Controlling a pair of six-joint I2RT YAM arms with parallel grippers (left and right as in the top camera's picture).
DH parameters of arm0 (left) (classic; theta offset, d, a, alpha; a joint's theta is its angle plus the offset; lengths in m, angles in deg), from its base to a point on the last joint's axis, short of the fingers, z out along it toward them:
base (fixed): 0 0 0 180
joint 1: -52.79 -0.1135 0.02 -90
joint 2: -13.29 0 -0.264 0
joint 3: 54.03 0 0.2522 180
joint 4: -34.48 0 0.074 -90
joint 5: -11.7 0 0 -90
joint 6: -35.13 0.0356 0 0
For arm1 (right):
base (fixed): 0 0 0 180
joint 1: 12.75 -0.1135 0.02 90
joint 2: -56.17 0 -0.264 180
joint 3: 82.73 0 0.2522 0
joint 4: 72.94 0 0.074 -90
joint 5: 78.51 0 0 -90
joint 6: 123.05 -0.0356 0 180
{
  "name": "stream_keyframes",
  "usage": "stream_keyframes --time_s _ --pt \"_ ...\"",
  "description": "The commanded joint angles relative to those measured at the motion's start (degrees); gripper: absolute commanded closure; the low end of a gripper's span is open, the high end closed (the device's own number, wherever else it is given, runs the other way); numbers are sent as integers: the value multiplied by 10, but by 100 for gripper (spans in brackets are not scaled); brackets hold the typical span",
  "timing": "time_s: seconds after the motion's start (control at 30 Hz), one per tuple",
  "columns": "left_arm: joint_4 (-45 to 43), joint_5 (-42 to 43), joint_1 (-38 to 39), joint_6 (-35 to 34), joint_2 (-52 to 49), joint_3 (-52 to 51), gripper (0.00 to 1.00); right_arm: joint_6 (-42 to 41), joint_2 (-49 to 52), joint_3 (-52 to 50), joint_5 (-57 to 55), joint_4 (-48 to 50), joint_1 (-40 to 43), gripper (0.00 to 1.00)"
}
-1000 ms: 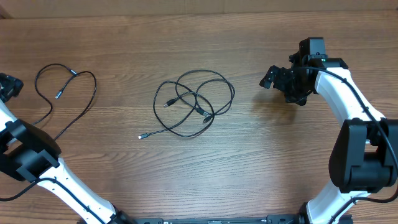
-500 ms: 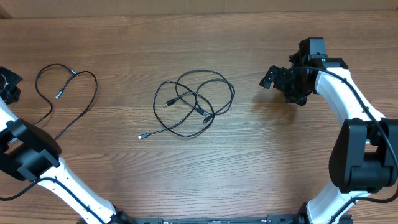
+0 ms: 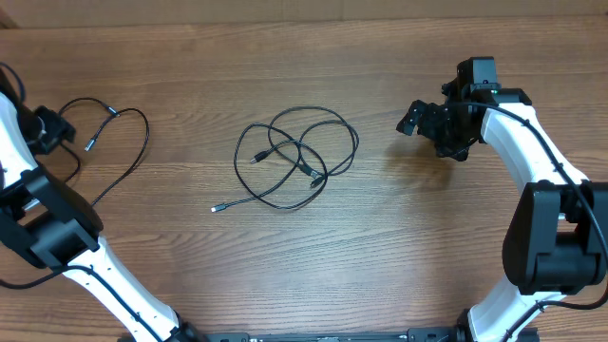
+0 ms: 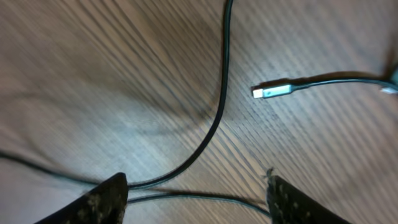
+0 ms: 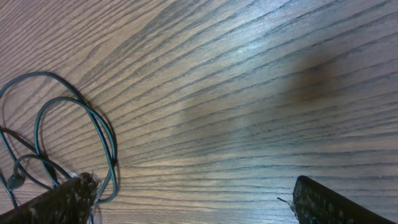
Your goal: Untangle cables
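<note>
Black loose cable point(image 4: 225, 74) below wide, empty left jaws; right jaws wider and empty, tangle point(image 3: 304, 166) apart

Wood-grain table point(image 5: 249, 87), dark cable loops point(image 5: 99, 134) at left, claw point(image 5: 193, 190) — tips wide apart along the bottom

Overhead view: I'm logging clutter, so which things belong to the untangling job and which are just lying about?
Job:
tangled cable bundle, centre
loose cable, left, lying apart from the bundle

Lying about:
nothing seen; only the wooden table beneath
</note>
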Motion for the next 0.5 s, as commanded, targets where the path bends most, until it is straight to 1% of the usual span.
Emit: stream_keyframes --time_s 0.0,0.07,0.17,0.27,0.37,0.47 --pt "-24 5 0 27 4 -65 28 -3 -7 -5 3 1 0 0" --pt "-42 22 2 40 4 -105 27 -3 -7 -5 3 1 0 0" --pt "-64 72 5 91 4 -140 27 -3 -7 -5 3 1 0 0" --pt "-81 106 9 127 4 -164 25 -3 -7 -5 3 1 0 0" --pt "-98 107 10 146 4 -184 23 -3 -7 -5 3 1 0 0" --pt "-109 104 11 169 4 -200 22 -3 -7 -5 3 1 0 0"
